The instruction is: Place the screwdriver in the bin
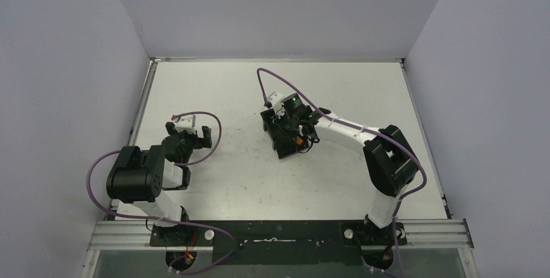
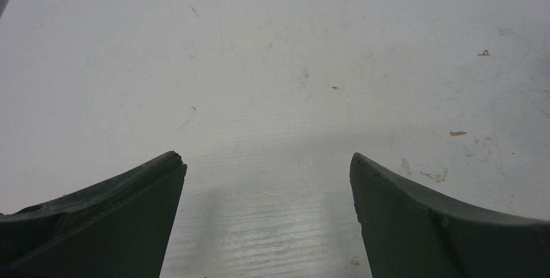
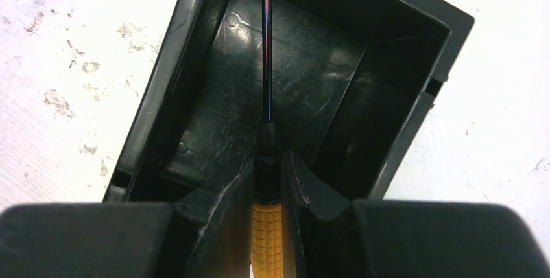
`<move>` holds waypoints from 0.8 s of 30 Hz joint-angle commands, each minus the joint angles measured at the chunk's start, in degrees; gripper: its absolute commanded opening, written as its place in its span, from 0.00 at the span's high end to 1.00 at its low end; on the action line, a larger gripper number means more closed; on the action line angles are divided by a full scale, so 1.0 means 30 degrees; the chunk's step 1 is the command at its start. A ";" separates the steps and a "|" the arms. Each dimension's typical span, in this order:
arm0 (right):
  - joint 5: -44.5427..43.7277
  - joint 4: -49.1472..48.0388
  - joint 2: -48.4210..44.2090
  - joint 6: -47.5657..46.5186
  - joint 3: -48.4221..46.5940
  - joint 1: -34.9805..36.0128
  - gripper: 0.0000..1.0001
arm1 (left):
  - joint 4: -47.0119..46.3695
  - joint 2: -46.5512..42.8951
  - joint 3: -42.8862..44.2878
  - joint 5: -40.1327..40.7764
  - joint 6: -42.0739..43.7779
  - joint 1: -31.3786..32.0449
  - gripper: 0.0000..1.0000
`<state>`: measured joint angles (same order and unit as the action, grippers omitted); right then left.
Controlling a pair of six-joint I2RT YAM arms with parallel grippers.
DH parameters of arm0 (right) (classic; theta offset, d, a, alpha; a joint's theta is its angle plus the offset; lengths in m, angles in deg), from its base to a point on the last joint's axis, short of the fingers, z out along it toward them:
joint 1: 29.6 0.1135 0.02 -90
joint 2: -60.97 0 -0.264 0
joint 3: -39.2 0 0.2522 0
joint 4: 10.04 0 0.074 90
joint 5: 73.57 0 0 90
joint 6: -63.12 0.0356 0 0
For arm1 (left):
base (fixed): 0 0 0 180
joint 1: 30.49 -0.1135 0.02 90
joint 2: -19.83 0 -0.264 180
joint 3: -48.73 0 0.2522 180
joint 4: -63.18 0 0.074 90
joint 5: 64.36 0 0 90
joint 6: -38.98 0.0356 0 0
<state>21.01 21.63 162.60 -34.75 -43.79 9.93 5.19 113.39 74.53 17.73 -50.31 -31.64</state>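
fingers [image 3: 220, 194] of the right gripper [image 3: 267, 164] pinch the screwdriver [image 3: 267, 236], shaft pointing straight ahead over the bin [image 3: 162, 83]; the left gripper [image 2: 266, 161] gapes, well apart.

We count two arms, the left arm [image 1: 139, 177] and the right arm [image 1: 363, 137]. There are two grippers, each with two fingers: the left gripper [image 2: 267, 158] and the right gripper [image 3: 267, 158]. One screwdriver [image 3: 266, 142] sits between the right gripper's fingers, and one bin [image 3: 214, 109] lies just beyond and below those fingertips. We count two purple cables [image 1: 219, 132], one per arm, and one white table [image 2: 272, 64] ahead of the left gripper.
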 commanded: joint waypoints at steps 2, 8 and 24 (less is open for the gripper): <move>-0.0484 -0.1028 0.0549 0.0409 -0.0976 0.0098 0.85 | -0.0585 -0.0307 0.0267 0.0035 0.0031 0.0090 0.03; -0.0789 -0.0499 0.0991 0.0510 -0.1850 0.0175 0.71 | -0.0594 -0.0293 0.0281 0.0035 0.0028 0.0090 0.03; -0.2140 -0.0647 -0.3828 0.2387 -0.1984 0.0330 0.38 | -0.0577 -0.0307 0.0267 0.0028 0.0046 0.0090 0.03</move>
<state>18.15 22.57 160.78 -30.54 -47.99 10.61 5.19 113.39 74.53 17.73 -50.31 -31.64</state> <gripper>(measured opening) 0.571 0.971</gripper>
